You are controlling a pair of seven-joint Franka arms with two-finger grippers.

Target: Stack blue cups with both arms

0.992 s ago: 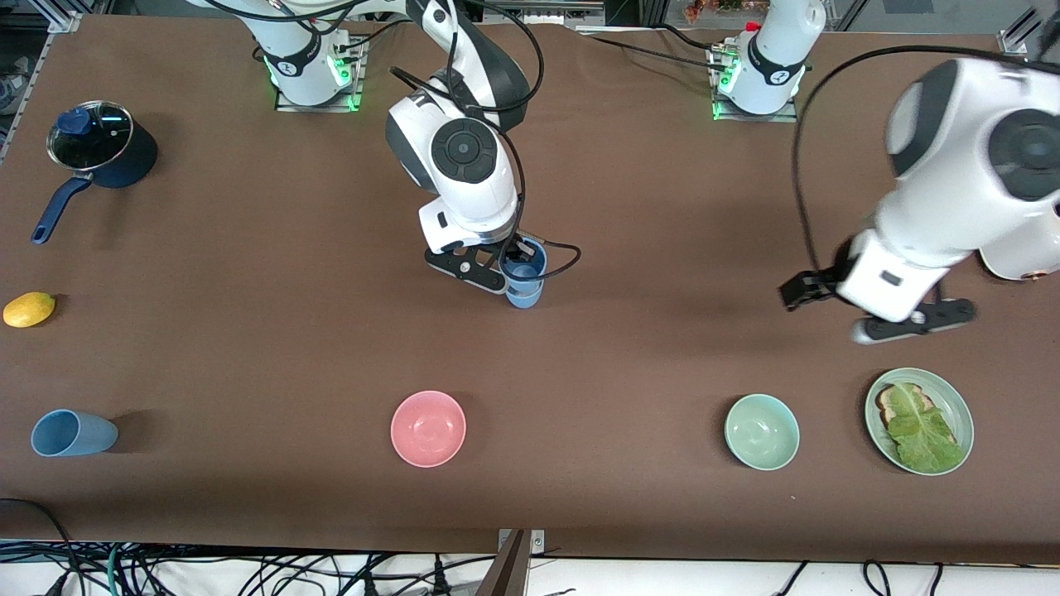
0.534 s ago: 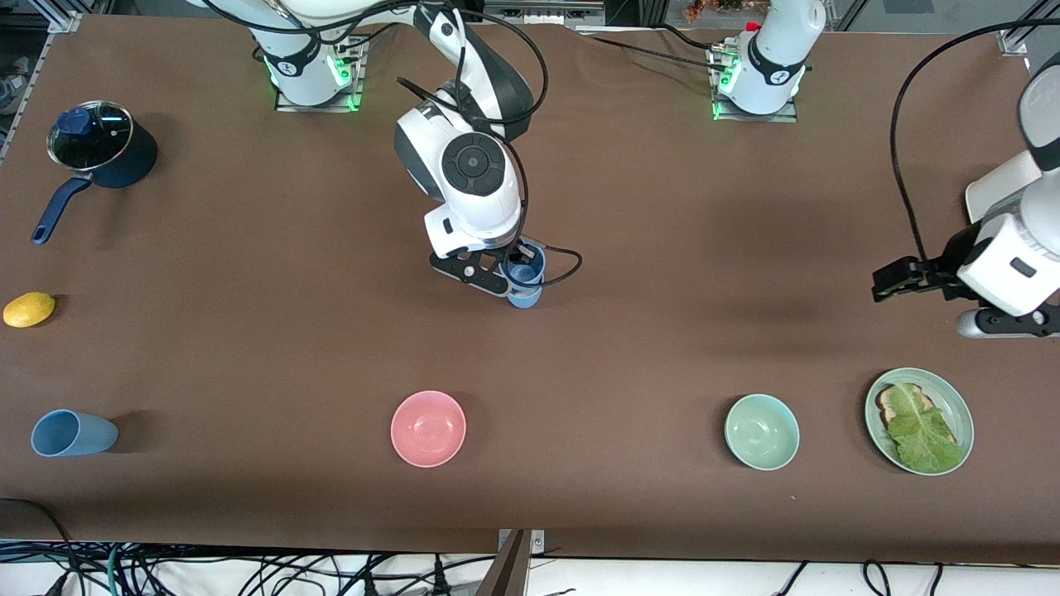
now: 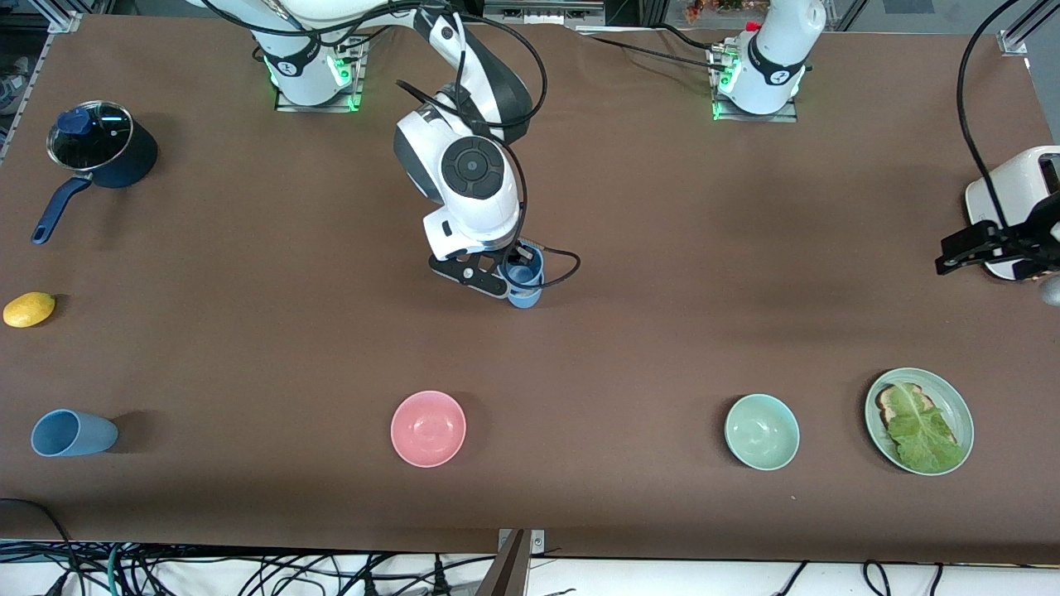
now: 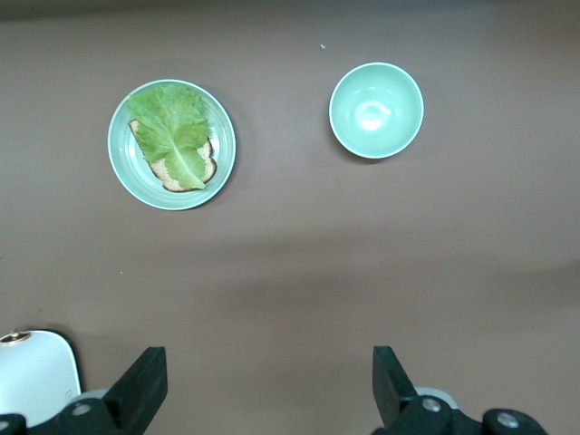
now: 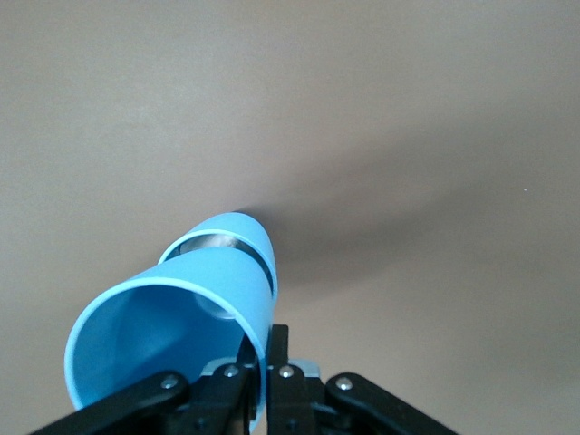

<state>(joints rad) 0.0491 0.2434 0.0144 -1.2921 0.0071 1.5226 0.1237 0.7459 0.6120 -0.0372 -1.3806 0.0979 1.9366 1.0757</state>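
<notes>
Three blue cups are in view on the brown bench point(image 3: 662, 248). Nearest the front camera, toward the right arm's end, a lone blue cup point(image 3: 70, 433) lies on its side. Along that same near row sit a pink bowl point(image 3: 428, 428), a pale green bowl point(image 3: 762, 431) and a green plate point(image 3: 958, 410) carrying bread and a lettuce leaf point(image 3: 921, 430), the plate toward the left arm's end. The left wrist view shows the bowl and plate standing apart from each other.

Farther from the camera, a yellow lemon point(image 3: 29, 309) rests near the edge at the right arm's end. At mid-bench, the right pincer point(image 3: 511, 275) is clenched on the rim of the upper blue cup point(image 3: 525, 266), one finger inside the wall and one outside. That cup is nested in the lower blue cup point(image 3: 523, 298), which stands on the bench; the right wrist view shows the held cup sitting in the other, a band of the lower one's rim visible just below it.

At about the same depth, at the left arm's end, the left pincer point(image 3: 998, 261) hangs released, its fingers spread wide, beside a white appliance point(image 3: 1014, 186); it holds nothing.

Farther still, a dark navy saucepan point(image 3: 103, 153) with a glass lid stands at the right arm's end, its handle pointing toward the camera.
</notes>
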